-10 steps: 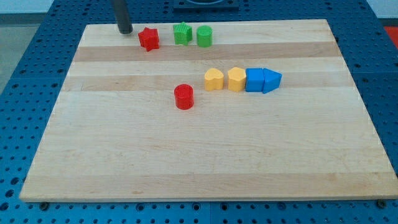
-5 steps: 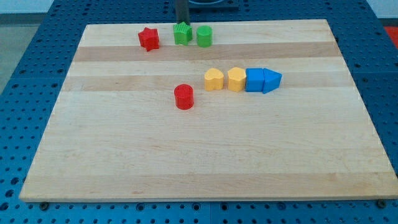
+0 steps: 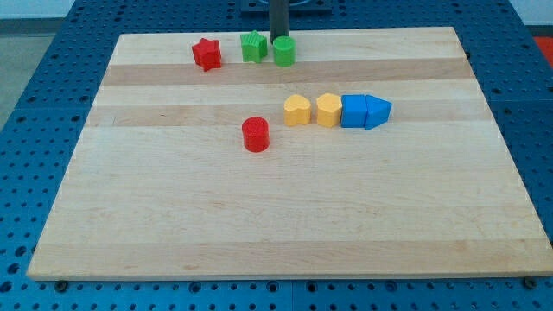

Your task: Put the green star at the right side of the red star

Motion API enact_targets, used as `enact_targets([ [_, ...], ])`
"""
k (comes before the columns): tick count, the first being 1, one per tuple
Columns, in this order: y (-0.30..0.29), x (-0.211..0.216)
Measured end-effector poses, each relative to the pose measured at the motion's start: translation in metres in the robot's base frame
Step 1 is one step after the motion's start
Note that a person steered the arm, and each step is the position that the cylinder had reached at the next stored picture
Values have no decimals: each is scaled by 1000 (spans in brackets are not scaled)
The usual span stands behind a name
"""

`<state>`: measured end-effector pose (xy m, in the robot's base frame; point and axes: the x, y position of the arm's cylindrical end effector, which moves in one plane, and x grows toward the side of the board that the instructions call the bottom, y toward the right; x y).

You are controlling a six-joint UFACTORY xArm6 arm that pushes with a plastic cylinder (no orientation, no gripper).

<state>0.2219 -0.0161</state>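
Observation:
The red star (image 3: 206, 53) lies near the top edge of the board, at the view's upper left. The green star (image 3: 253, 46) lies a short gap to its right. A green cylinder (image 3: 284, 51) stands just right of the green star. My rod comes down behind the green cylinder at the top edge, and my tip (image 3: 281, 38) shows just above that cylinder's top, up and to the right of the green star. I cannot tell whether it touches the cylinder.
A red cylinder (image 3: 256, 135) stands near the board's middle. To its right runs a row: two yellow blocks (image 3: 297, 111) (image 3: 328, 111), a blue cube (image 3: 354, 111) and a blue triangular block (image 3: 378, 111). The wooden board (image 3: 276, 216) lies on a blue perforated table.
My tip has moved right along the top edge, from left of the red star, past the green star, to behind the green cylinder. No block has visibly moved.

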Motion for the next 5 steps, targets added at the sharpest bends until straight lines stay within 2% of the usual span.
enact_targets([
  [3, -42, 3],
  [5, -44, 10],
])
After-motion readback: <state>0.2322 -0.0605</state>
